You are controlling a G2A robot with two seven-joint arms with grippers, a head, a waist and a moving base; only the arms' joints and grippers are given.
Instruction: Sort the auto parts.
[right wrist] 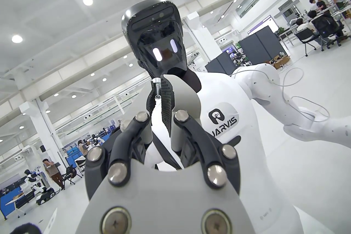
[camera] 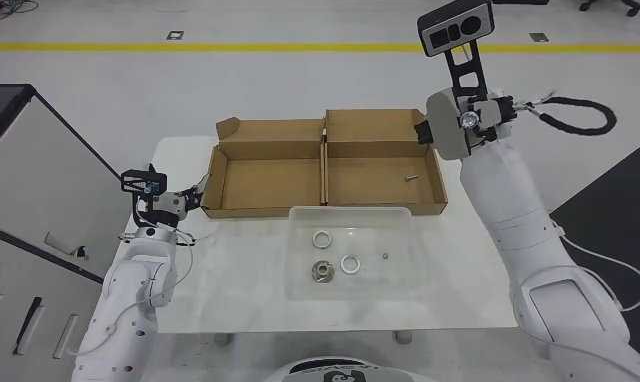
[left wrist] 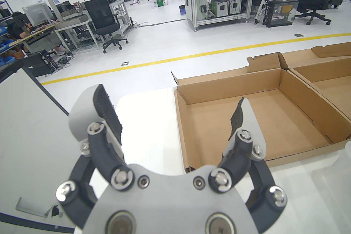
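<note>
Right wrist view: screw (right wrist: 157,88) between jaws

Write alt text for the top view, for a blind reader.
A clear tray with two white rings, a metal hub and a tiny part sits on a white table before two cardboard boxes; the right box holds one bolt. The left gripper is open beside the left box; the right gripper, raised near the right box's far corner, pinches another bolt.

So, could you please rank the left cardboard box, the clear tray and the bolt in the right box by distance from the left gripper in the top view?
1. The left cardboard box, just beside the left gripper.
2. The clear tray, mid-table, nearer the robot.
3. The bolt, inside the right box, farthest.
</note>
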